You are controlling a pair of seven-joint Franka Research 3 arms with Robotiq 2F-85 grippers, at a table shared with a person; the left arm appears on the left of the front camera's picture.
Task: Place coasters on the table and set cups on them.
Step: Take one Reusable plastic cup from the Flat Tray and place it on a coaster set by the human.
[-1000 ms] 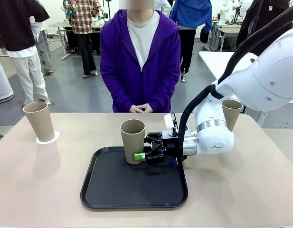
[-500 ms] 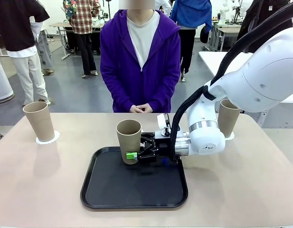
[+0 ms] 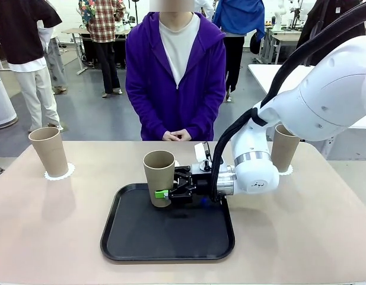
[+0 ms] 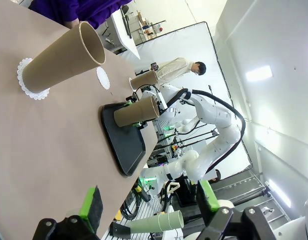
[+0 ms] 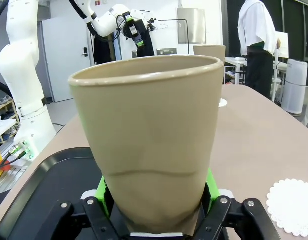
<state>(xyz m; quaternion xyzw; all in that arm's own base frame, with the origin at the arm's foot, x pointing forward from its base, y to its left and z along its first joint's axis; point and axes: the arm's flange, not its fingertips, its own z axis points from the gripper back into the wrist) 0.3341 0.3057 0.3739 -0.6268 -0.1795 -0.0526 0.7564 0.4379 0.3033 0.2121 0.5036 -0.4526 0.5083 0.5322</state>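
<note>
An upright cup point(image 3: 158, 177) is pinched by the right claw point(image 3: 168, 194) over the tray point(image 3: 167, 238); a bare coaster point(image 5: 295, 205) lies at its 12 o'clock; the left claw point(image 4: 150, 209) is spread.

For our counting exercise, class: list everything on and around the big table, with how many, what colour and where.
Cups: three, beige-tan. One on a doily at the table's left; one held at the black tray's far edge; one on a doily at the right, behind the arm.
Coasters: three, white, lacy. One under the left cup; one under the right cup; one bare, just beyond the tray.
Tray: one, black, rounded, mid-table near the robot's side.
Table: one, beige-tan.
Person: one, purple hooded jacket, standing at the far side with hands clasped.
Right tool: black with green pads, shut on the middle cup low down.
Left tool: open, hovering off the table's left end.
</note>
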